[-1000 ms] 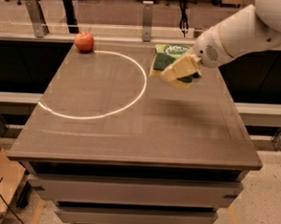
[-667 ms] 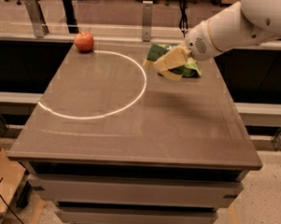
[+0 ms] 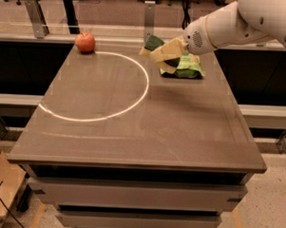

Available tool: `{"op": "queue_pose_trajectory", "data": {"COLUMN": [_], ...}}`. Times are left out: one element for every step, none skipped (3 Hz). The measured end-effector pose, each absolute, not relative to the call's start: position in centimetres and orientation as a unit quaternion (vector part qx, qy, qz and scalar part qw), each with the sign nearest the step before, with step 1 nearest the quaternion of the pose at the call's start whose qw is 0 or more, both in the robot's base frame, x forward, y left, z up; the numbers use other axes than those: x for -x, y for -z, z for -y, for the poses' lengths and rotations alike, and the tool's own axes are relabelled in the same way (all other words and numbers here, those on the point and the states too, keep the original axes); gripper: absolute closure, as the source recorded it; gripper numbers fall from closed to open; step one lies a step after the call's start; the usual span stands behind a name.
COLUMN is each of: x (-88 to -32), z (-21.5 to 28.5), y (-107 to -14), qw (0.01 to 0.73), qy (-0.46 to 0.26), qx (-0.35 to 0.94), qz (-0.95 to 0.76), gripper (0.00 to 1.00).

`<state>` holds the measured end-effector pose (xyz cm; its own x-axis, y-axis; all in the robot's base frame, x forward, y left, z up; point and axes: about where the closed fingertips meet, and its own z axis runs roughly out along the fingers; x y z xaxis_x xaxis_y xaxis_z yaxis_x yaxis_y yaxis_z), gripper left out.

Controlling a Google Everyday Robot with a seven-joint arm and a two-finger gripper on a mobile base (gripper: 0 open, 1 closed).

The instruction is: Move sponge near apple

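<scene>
The red-orange apple sits at the far left corner of the brown table. My gripper is in the air over the far middle of the table, shut on the sponge, whose dark green top and pale yellow foam stick out to the left. The sponge is held above the table, well to the right of the apple.
A glossy green snack bag lies on the table at the far right, just under and behind my gripper. A bright ring of light marks the table's left half. A rail with metal posts runs behind the table.
My gripper has carried the sponge up and to the left, away from over the snack bag and toward the apple's side of the table.
</scene>
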<state>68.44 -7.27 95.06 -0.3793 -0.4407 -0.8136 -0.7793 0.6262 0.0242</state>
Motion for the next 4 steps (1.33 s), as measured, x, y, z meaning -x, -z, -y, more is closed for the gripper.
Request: {"op": "queue_pose_trajectory", "data": {"x": [-69.5,-71.7,-74.9,-78.1], "z": [6.0,3.7,1.2,-0.8], "y": [-94.8,-94.6,-94.3,-93.5], "qw": [0.418,0.437,0.463,0.476], "qy": [-0.195,-0.169,-0.147,-0.135], "qx": [0.367,0.344,0.304,0.274], "qz": [-0.808,-0.814,-0.820,-0.825], "gripper": [1.00,1.00,1.00,1.00]}}
